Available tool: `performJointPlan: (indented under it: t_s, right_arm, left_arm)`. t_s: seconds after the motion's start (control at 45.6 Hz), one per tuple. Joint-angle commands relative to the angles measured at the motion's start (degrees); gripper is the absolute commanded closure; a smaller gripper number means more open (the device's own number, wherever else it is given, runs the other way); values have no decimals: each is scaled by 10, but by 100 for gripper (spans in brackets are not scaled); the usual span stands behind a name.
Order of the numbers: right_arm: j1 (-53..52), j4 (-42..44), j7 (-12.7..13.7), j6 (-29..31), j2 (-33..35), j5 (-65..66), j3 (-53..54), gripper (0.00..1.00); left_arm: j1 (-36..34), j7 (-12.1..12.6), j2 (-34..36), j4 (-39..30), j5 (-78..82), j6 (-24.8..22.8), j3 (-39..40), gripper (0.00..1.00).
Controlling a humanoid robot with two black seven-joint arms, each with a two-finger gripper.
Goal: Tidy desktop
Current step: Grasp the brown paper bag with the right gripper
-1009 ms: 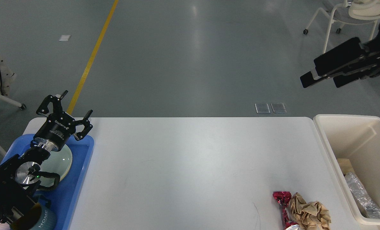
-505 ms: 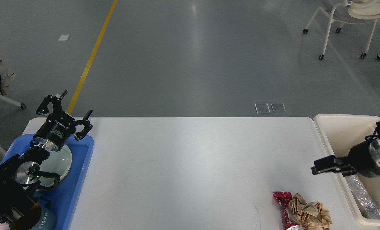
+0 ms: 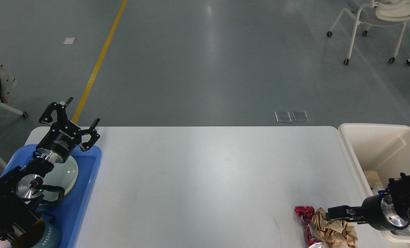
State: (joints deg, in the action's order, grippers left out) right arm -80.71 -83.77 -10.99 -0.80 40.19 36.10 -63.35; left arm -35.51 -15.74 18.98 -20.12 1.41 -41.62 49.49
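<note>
The desktop [image 3: 205, 179] spreads wide before me; crumpled brown paper [image 3: 335, 231] and a red wrapper [image 3: 306, 224] lie at its near right corner, beside my right gripper [image 3: 334, 213], fingers indistinguishable. My left gripper [image 3: 70, 119] hovers open, far off.

the surface [image 3: 205, 179], a wide white-grey rectangular top with rounded corners, fills the lower half of the head view, lying flat with its far edge against the grey floor. its smooth middle catches a soft sheen. a faint dark scratch marks it near the lower right, and its near edge runs out of view.
</note>
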Motion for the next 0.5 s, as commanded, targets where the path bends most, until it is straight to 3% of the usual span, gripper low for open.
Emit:
performJointPlan:
  t_s: [0.0,0.483]
  right_arm:
    - [20,4,0,-15,-7,-18,6,0]
    - [117,67,-1,-78,-27,-16,15,0]
  left_arm:
    - [0,0,0,0,0,1,0,0]
    - [0,0,0,0,0,0,0,0]
